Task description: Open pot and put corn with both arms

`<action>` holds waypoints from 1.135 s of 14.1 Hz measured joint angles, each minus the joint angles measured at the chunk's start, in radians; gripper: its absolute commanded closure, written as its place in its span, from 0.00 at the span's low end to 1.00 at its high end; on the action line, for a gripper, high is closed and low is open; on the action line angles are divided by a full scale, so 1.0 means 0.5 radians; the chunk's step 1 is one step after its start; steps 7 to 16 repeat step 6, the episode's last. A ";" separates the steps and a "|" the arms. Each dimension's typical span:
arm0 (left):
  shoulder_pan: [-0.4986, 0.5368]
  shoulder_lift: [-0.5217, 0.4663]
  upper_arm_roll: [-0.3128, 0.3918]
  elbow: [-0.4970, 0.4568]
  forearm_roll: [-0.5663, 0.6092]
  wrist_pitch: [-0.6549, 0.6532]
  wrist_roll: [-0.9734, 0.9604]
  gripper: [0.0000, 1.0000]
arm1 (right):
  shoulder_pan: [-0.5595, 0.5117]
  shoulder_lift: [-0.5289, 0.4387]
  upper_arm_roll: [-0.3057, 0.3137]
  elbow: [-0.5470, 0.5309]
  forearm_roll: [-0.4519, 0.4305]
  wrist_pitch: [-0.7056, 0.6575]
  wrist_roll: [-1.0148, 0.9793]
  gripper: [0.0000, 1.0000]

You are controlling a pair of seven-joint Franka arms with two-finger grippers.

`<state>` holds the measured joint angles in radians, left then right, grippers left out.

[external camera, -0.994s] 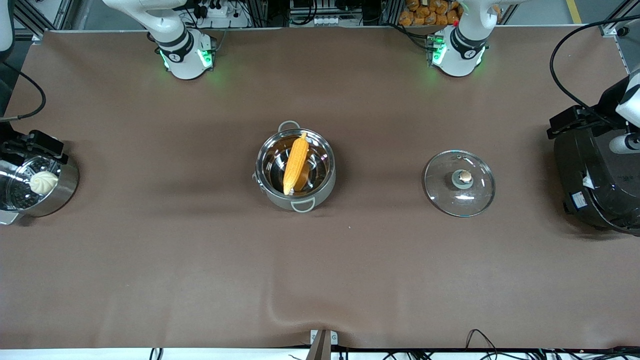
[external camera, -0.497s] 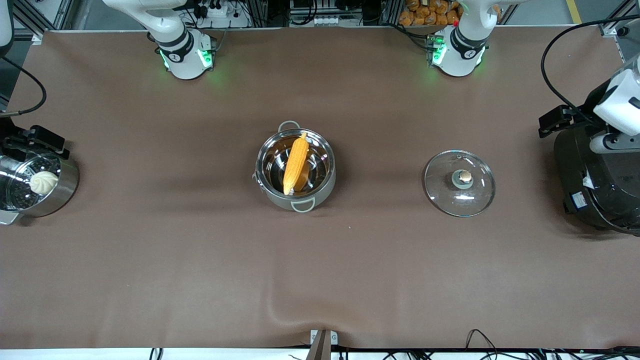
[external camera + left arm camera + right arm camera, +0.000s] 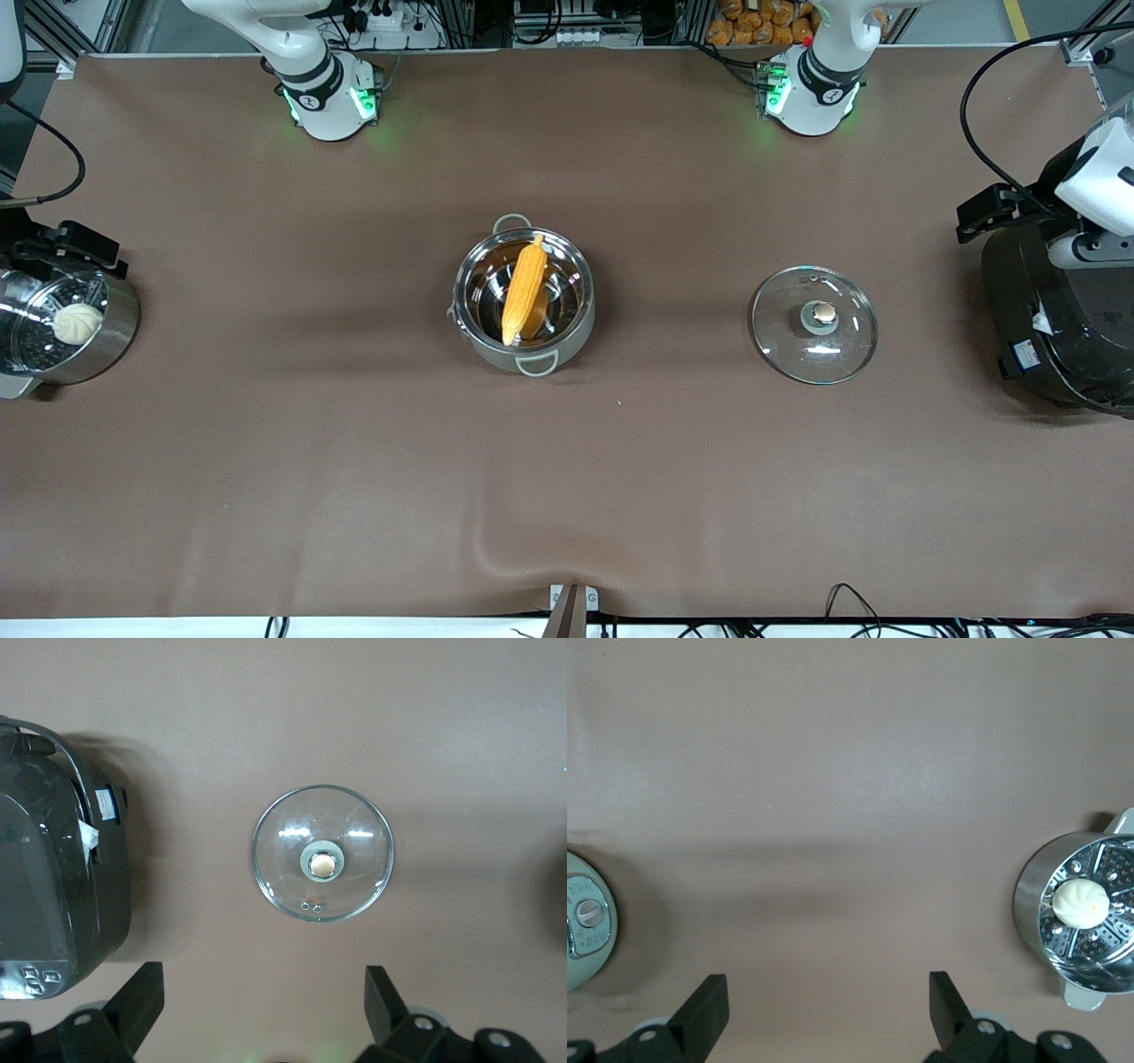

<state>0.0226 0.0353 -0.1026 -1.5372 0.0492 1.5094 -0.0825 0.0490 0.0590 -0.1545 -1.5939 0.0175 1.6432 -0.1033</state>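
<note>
The steel pot (image 3: 523, 303) stands open at the table's middle. The yellow-orange corn (image 3: 523, 288) lies slanted in it, its tip on the rim. The glass lid (image 3: 813, 324) lies flat on the cloth toward the left arm's end, and shows in the left wrist view (image 3: 322, 853). My left gripper (image 3: 261, 981) is open and empty, up by the black rice cooker (image 3: 1059, 310); its hand (image 3: 1010, 213) shows in the front view. My right gripper (image 3: 826, 987) is open and empty, with its hand (image 3: 62, 246) by the steamer pot. The pot's outer wall (image 3: 585, 921) edges the right wrist view.
The steamer pot (image 3: 66, 323) with a white bun (image 3: 76, 322) stands at the right arm's end; it shows in the right wrist view (image 3: 1081, 904). The rice cooker fills the left arm's end (image 3: 53, 895). Brown cloth (image 3: 354, 461) covers the table.
Both hands have shifted slightly above the table's two ends. The pot, the corn and the lid have not moved.
</note>
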 measured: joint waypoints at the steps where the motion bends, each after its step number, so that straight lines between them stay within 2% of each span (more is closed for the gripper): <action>1: 0.000 0.000 -0.001 0.001 -0.002 0.000 0.000 0.00 | 0.003 0.000 0.002 0.000 0.000 -0.013 0.007 0.00; 16: -0.001 -0.007 -0.004 0.038 -0.026 0.001 0.000 0.00 | 0.009 -0.005 0.009 0.008 0.000 -0.074 0.022 0.00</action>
